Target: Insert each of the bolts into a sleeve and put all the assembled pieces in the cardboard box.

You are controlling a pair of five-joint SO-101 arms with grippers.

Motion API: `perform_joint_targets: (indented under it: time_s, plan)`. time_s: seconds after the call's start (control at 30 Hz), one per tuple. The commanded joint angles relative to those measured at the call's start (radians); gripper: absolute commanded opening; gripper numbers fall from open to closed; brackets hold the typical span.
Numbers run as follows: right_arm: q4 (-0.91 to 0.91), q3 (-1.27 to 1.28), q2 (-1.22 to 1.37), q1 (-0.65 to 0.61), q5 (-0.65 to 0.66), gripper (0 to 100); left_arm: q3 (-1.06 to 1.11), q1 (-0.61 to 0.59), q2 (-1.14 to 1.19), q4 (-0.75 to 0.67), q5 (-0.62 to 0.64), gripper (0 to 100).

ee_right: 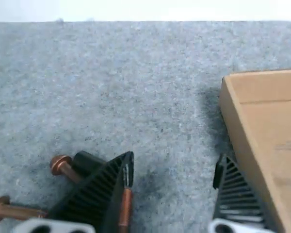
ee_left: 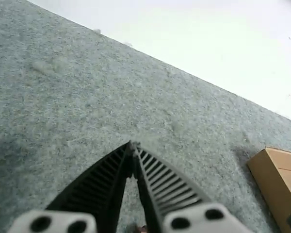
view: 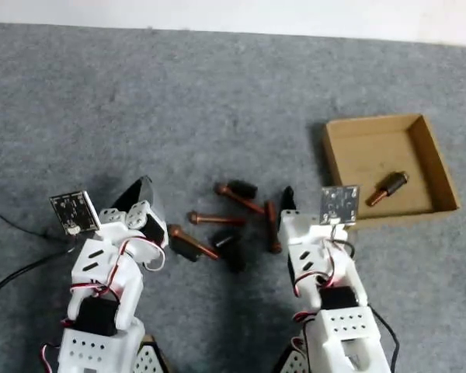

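The small copper bolts [view: 212, 219] and black sleeves [view: 243, 189] lie on the surface [view: 140, 101] between the arms. They look hard, light and likely to roll, so pinch a bolt mid-shaft; the right end effector [ee_right: 177, 156] is partly open, the left end effector [ee_left: 132, 145] closed tight.

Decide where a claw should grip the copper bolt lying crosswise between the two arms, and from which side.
Probably mid-shaft, straight down from above. The bolt lies flat on the mat with its thin shaft bare, so a pinch across it should hold cleanly. Avoid the tip end, where a black sleeve lies close.
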Motion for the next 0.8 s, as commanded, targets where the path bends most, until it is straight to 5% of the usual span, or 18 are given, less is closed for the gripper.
perform_joint_targets:
  time_s: [0.0,0.77]
  plan:
    - [-0.01,0.001,-0.018,-0.007,0.008,24.1,0.024,-0.001,-0.012,-0.026,-0.008,1]
    - [-0.012,0.024,-0.016,-0.002,0.008,24.1,0.024,-0.001,-0.012,-0.025,-0.009,1]
